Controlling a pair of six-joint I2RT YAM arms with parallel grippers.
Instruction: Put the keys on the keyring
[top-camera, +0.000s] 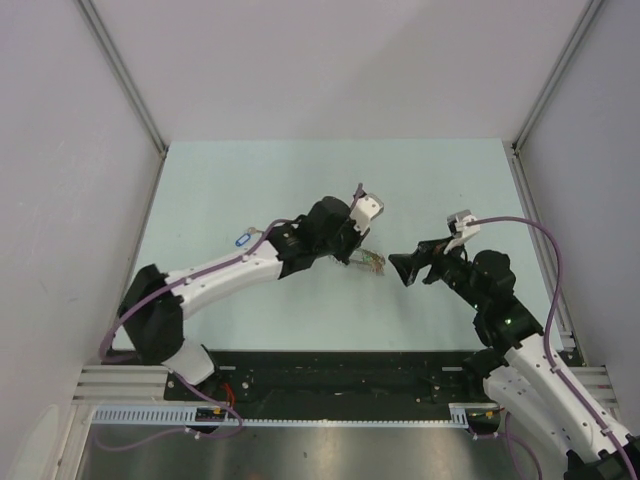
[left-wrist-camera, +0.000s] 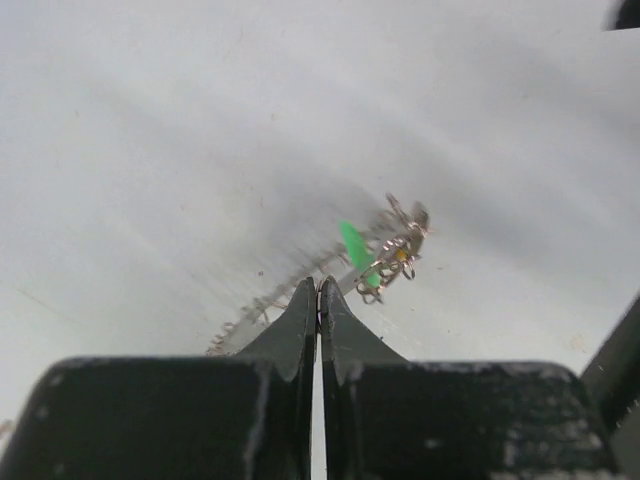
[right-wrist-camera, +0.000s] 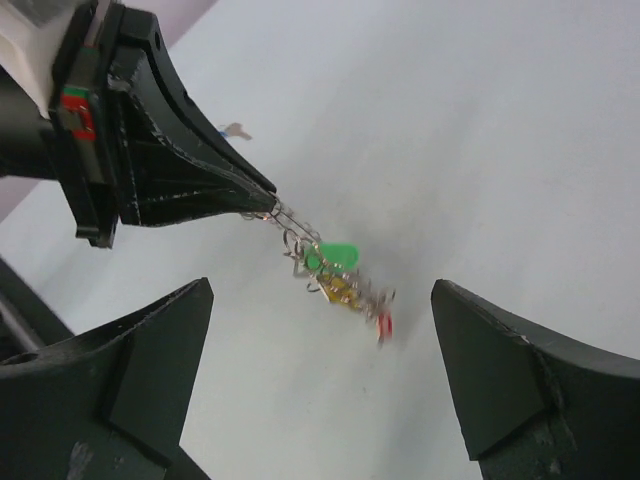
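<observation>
One keyring (right-wrist-camera: 338, 272) — left tool (left-wrist-camera: 318, 292) pinching, one key (top-camera: 242, 240)

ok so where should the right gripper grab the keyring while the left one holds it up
Probably the dangling lower end of the keyring, around the red tag, coming in from the side opposite the left gripper. That gripper is shut on the top end, so the rest hangs free, facing the open right gripper.

Silver keyring (right-wrist-camera: 345, 290); green, yellow, red tags (right-wrist-camera: 333, 256)
</observation>
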